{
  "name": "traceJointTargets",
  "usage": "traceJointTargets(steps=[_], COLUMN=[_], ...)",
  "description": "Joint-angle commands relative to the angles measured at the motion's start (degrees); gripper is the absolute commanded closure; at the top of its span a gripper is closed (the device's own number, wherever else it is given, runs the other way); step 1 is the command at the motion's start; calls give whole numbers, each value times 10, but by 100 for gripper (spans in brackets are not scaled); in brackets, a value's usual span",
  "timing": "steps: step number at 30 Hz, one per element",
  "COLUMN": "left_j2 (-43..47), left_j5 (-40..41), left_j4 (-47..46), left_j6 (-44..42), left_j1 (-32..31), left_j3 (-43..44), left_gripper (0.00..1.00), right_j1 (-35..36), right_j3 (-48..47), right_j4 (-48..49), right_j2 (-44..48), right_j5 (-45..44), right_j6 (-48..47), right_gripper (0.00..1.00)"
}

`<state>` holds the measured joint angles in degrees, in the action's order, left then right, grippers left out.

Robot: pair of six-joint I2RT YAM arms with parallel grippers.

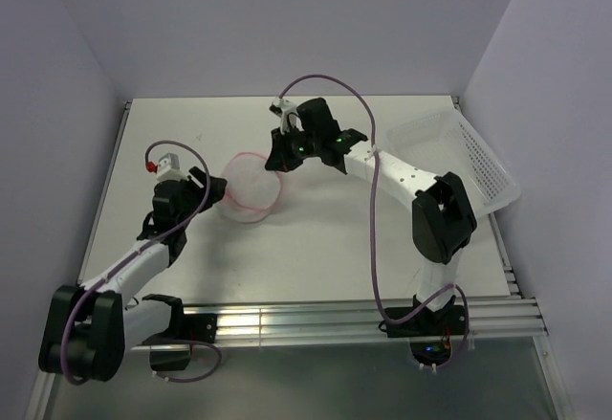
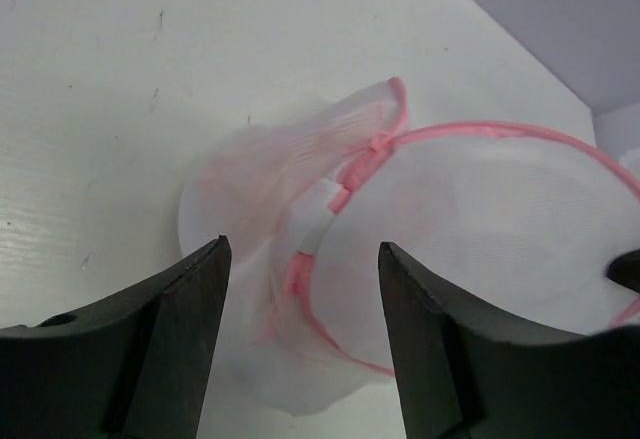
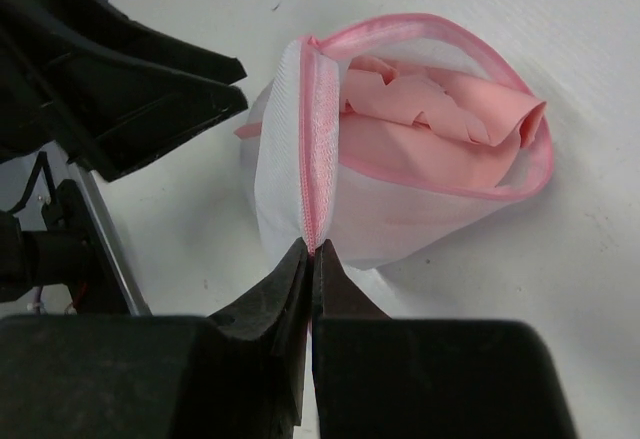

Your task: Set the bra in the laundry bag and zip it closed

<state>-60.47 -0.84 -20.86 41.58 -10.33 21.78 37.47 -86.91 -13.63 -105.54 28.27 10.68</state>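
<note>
Finding: the bra [image 3: 430,109] lies inside the laundry bag [image 1: 251,188], whose mouth gapes open, so zipping is the step in hand. My right end effector [image 3: 312,259] is pinched shut on the bag's pink zipper seam, with the arm reaching in high from the bag's far right. My left end effector [image 2: 300,259] stands open, its jaws either side of the bag's near-left rim; I cannot confirm contact. Recommendation: clamp the left onto the rim as an anchor, then draw the zipper round steadily. Bra folds near the rim could snag.
</note>
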Motion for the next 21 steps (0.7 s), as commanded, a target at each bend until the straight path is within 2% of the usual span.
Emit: traceJointTargets(steps=[1, 5, 9, 14, 16, 17, 19, 21], left_j2=[-54, -84, -115, -135, -133, -129, -116, -99], left_j5=[-23, 5, -42, -79, -89, -93, -106, -106], left_j4=[-52, -58, -73, -120, -157, -168, -186, -205], left_j6=[-6, 3, 0, 27, 34, 36, 39, 43], left_j1=[12, 14, 15, 15, 15, 15, 14, 9], left_j3=[23, 46, 50, -2, -32, -42, -66, -98], left_gripper=[33, 40, 59, 58, 71, 85, 100, 100], right_j1=[-13, -16, -18, -19, -22, -24, -31, -35], right_j3=[-25, -27, -28, -18, -10, -8, 0, 3], right_j4=[-31, -33, -31, -22, -18, -12, 1, 10], right_j2=[21, 20, 20, 31, 42, 45, 54, 60], right_j5=[33, 28, 20, 14, 6, 5, 3, 0], right_j6=[-36, -34, -33, -33, -30, -29, -24, -20], right_gripper=[100, 100, 100, 100, 100, 100, 100, 100])
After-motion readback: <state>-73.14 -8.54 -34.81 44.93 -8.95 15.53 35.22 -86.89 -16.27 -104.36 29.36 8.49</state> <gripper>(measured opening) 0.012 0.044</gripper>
